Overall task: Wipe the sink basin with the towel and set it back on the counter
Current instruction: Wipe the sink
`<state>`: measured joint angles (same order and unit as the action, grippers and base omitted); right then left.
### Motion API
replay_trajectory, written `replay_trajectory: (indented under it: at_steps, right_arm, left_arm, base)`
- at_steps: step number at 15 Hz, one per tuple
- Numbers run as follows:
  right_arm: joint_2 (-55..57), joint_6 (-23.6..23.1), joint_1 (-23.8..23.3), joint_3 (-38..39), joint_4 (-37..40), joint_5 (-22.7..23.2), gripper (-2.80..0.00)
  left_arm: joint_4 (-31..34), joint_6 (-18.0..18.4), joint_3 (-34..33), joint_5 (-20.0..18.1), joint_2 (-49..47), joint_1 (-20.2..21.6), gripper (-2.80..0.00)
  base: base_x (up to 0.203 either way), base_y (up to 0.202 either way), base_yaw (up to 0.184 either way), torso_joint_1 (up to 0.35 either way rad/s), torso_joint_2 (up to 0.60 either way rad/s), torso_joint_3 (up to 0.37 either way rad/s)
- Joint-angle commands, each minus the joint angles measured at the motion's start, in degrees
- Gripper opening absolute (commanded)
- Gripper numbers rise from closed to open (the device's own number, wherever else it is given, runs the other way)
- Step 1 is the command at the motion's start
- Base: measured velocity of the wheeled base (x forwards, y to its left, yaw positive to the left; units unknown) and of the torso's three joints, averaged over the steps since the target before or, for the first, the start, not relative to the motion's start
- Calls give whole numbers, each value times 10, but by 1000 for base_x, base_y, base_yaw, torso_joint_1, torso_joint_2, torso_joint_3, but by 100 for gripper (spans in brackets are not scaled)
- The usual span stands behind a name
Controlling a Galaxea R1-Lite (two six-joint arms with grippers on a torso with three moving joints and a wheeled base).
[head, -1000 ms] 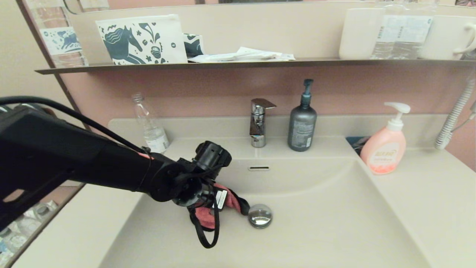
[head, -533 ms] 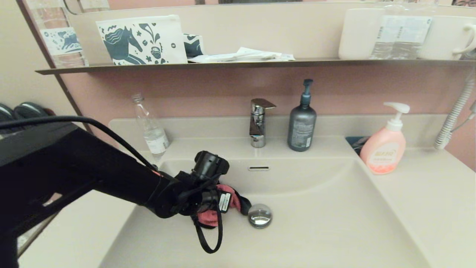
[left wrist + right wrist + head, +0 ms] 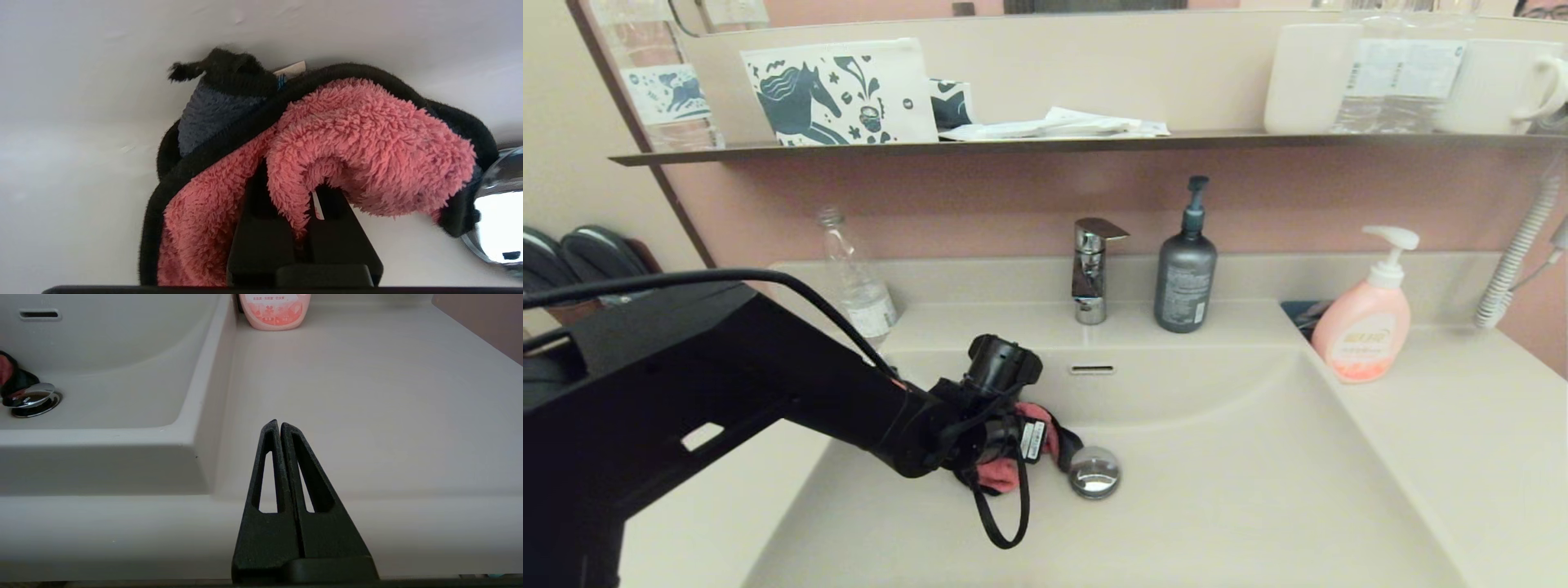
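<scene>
My left gripper (image 3: 1021,445) is down inside the sink basin (image 3: 1241,490), toward its left half, with my fingers (image 3: 261,245) clenched on the towel (image 3: 359,139). The pink fuzzy cloth with its black trim bunches around them and presses against the basin floor, right beside the chrome drain plug (image 3: 1094,472); in the left wrist view the towel's black edge appears to touch the plug's rim. A small white tag pokes out of the towel's folds, its print too small to read. A white label with a barcode sits on my left wrist, also unreadable, and a black cable loop hangs below it over the basin floor.

My right gripper (image 3: 280,428) rests low at the front edge of the bench (image 3: 367,396), to the right of the basin, its fingers pressed together on nothing.

At the back edge of the bench, behind the basin, stands the faucet (image 3: 1090,269), with a dark grey pump bottle (image 3: 1186,269) just beside it on the right; its label text is too small to make out. A pink pump bottle (image 3: 1364,327) stands at the basin's back right corner, with pale writing I cannot read. A clear plastic bottle (image 3: 854,282) stands at the back left corner. On the shelf (image 3: 1045,144) above sits a white pouch printed with a dark blue horse (image 3: 841,94).
</scene>
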<state>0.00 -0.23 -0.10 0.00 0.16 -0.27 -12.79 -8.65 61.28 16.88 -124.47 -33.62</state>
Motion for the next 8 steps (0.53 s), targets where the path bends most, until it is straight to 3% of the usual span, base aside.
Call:
replay_trajectory:
  at_steps: [1,8]
  right_arm:
    - [1,0,0,0,0,0,-280]
    - [1,0,0,0,0,0,-280]
  left_arm:
    - [1,-2,14,-13,-25,-1,-280]
    - [8,-46,46,-19,-35,-84,-280]
  base:
    - [0,0,0,0,0,0]
    - [0,0,0,0,0,0]
